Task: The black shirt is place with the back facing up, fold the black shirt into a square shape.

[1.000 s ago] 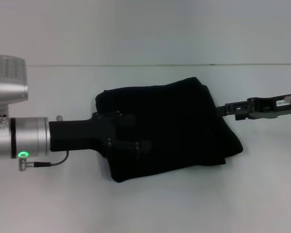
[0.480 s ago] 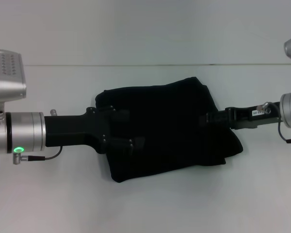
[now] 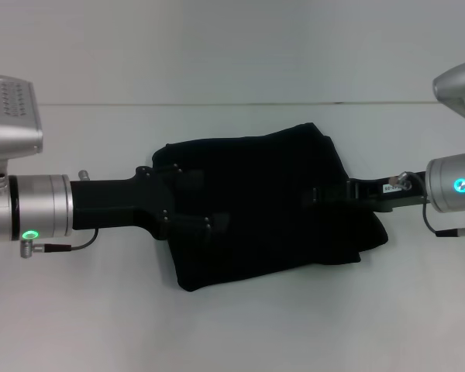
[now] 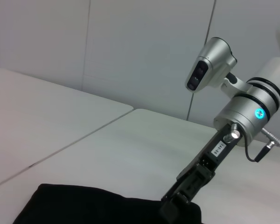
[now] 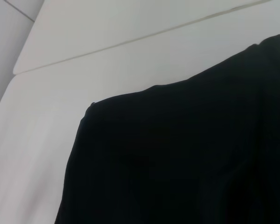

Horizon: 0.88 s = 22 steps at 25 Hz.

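the shirt (image 3: pixel 263 205) lies in the middle of the white worktop (image 3: pixel 232 325), already gathered into a compact, roughly four-sided bundle. no sleeves or neckline show, so most of the folding looks done. the shape is not yet a clean square: the near right corner bulges out and the right edge slants, so some tidying or one last fold seems left.

the left pincer (image 3: pixel 198 205) reaches in from the left and lies over the shirt's left part; black on black, its fingers are apart and do not hold cloth. the right pincer (image 3: pixel 322 194) comes in from the right, low over the shirt's right side, and it cannot be told whether its fingers are apart or together. in the left wrist view the right pincer (image 4: pixel 177 205) meets the shirt's edge.
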### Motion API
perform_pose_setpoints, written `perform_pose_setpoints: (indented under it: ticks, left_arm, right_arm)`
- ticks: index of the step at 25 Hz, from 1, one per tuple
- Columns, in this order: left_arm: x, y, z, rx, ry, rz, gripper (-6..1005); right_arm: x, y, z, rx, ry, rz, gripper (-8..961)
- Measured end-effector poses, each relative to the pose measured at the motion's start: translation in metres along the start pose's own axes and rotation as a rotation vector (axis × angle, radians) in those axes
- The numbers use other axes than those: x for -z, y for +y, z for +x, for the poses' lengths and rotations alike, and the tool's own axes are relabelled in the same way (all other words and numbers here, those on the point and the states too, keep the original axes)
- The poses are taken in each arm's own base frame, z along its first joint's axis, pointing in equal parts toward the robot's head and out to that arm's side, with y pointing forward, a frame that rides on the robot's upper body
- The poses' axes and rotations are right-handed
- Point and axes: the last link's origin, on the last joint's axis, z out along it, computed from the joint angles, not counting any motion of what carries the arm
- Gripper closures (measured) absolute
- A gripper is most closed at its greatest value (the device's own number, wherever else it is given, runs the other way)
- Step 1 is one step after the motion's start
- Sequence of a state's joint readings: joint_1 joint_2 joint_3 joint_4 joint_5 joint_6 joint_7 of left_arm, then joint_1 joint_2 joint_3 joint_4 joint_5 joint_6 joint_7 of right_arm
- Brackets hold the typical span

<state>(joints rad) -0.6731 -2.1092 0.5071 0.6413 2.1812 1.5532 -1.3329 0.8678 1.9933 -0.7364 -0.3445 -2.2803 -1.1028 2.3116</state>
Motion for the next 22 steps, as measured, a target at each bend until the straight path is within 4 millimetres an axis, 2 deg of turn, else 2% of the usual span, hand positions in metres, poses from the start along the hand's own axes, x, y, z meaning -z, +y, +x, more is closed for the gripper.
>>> perform_pose_setpoints:
  ticks: [22]
  left_arm:
    - [-0.0010, -0.0029, 0.0009, -0.006, -0.007, 0.013, 48]
  right_arm:
    - [-0.0102, 0.0017, 0.0049, -0.009, 0.023, 0.035, 104]
